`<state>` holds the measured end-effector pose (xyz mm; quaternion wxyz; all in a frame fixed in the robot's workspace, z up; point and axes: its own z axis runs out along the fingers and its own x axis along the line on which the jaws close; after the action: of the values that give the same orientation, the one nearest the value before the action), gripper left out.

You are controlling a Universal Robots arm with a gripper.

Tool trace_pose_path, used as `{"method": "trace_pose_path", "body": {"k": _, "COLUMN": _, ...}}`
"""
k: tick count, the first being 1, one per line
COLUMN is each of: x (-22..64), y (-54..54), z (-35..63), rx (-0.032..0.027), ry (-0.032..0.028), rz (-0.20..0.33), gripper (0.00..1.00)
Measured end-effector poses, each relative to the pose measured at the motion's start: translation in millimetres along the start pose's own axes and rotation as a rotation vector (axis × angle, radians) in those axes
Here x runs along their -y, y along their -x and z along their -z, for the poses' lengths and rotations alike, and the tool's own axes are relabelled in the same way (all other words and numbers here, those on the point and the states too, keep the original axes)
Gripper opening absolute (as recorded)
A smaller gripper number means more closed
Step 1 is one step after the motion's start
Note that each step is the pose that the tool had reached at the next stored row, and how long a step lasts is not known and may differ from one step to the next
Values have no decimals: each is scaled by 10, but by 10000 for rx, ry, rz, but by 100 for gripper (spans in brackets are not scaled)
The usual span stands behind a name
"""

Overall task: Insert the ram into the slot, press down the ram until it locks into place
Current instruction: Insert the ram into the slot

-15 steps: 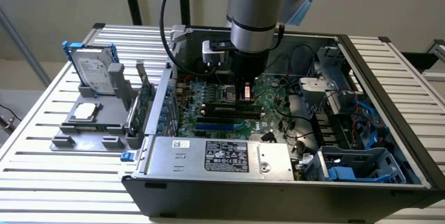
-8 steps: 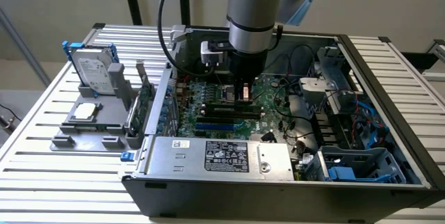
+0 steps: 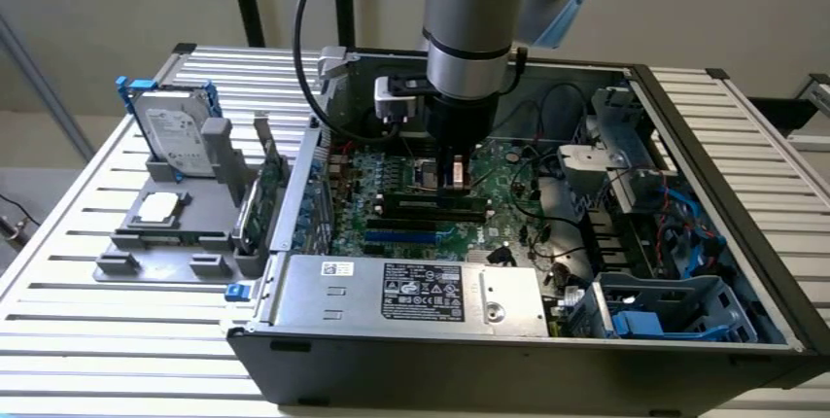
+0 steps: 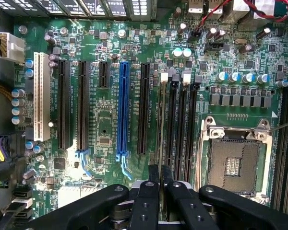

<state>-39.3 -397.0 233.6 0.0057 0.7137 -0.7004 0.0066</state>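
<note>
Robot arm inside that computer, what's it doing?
The robot arm reaches down into an open computer case. Its gripper pinches the ram, a thin green stick seen edge-on and lined up along a long black slot on the big green board. Whether the ram has clicked in can't be seen.

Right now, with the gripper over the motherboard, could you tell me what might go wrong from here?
1. The ram, pinched edge-on in the gripper, runs along several identical black sockets; a slight sideways offset could land it beside the slot rather than in it.
2. Pressing while it is tilted could strain the motherboard or leave one end unlocked at the white clips.
</note>
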Motion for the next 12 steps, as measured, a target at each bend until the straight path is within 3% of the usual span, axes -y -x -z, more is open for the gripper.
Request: {"method": "trace_pose_path", "body": {"k": 12, "x": 0, "y": 6, "z": -20, "rx": -17, "ry": -38, "rz": -33, "gripper": 13}}
